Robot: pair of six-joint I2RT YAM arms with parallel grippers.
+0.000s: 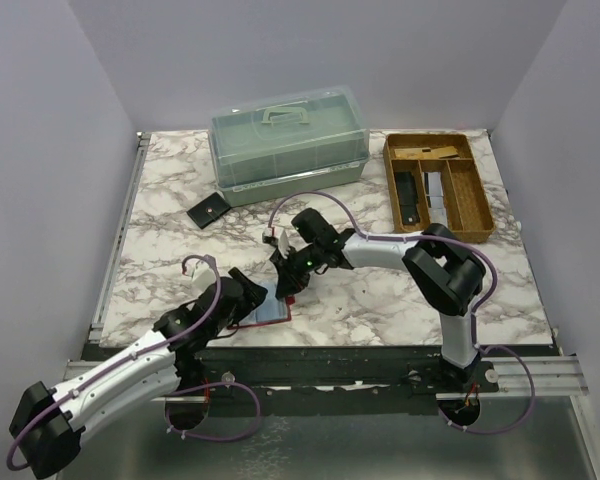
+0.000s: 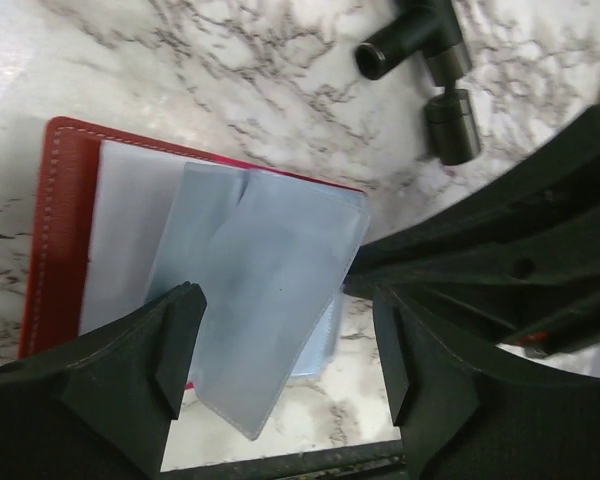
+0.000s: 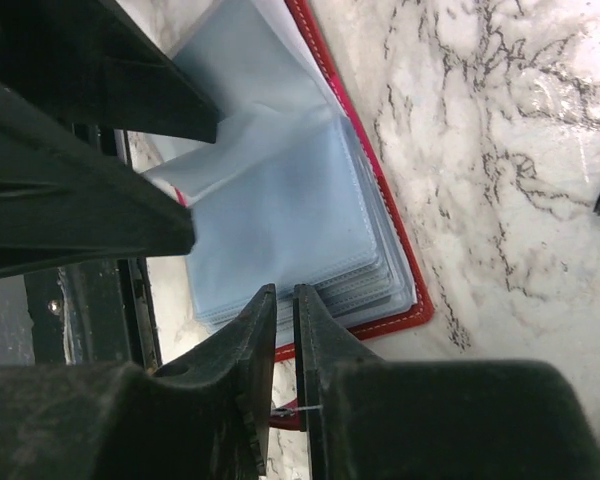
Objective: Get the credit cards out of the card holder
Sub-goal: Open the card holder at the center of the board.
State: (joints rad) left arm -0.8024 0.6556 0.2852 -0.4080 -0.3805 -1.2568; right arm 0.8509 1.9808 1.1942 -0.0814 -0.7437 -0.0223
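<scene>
The card holder (image 1: 268, 313) lies open near the table's front edge, a red cover with a stack of clear pale-blue sleeves (image 3: 280, 210). I cannot tell any credit cards apart from the sleeves. My left gripper (image 2: 290, 350) is open just above the holder's near side. One loose sleeve (image 2: 265, 300) sticks out at an angle between its fingers, which do not touch it. My right gripper (image 3: 285, 300) hovers over the sleeve stack's edge. Its jaws are together but for a thin slit, with a thin pale strand visible across it.
A green box with a clear lid (image 1: 288, 145) stands at the back. A wooden tray (image 1: 483, 195) at the back right holds dark and pale flat pieces. A black wallet (image 1: 209, 211) lies left of centre. The two grippers (image 1: 270, 285) crowd close together over the holder.
</scene>
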